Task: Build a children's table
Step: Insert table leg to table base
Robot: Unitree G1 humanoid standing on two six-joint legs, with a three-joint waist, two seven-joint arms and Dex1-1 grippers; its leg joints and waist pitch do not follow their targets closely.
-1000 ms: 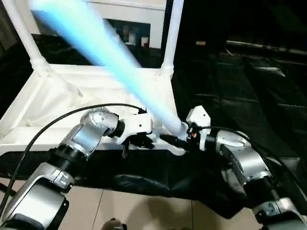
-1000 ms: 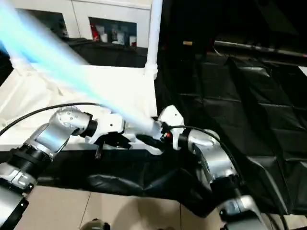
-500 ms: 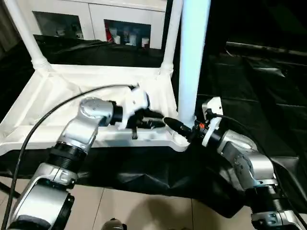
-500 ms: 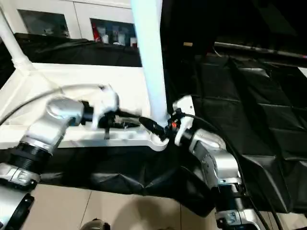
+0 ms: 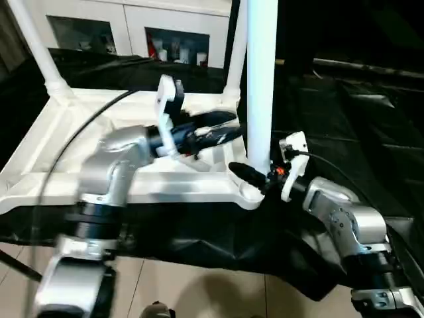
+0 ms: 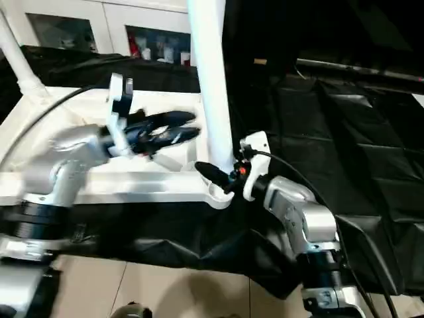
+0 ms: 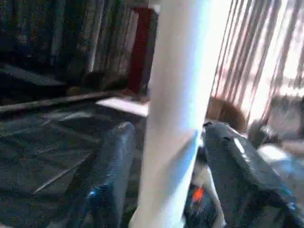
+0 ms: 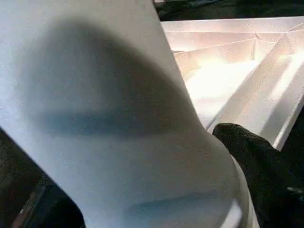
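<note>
— Where has the tabletop got to?

— It lies upside down on the black-draped desk, ribbed underside up. Two legs already stand in the far corner sockets: one at the far left, one at the far right. The third leg is held upright just over the near right corner socket.

— And the claws?

— The right claw is at the foot of that third leg, just above the socket. Its black fingers sit on either side of the leg's base, wide apart by the width of the leg, so I read it as gripping the leg low down. The left claw is beside the same leg, a little higher up, reaching in from over the tabletop. Its wrist view has the leg between the two dark fingers with a gap showing on each side, so it looks spread and not holding anything.

— So what makes this step go well?

— My guess is the leg is over the socket but not in it yet. I'd keep the right claw firm near the base so the leg stays plumb, then bring the left one onto the shaft higher up and press straight down along the leg's axis. Any sideways lean could jam the end in the socket or tip the whole tabletop, since that corner sits right at the desk's near edge.

— Is it seated yet?

— No, the claw still holds it above the socket.
</note>
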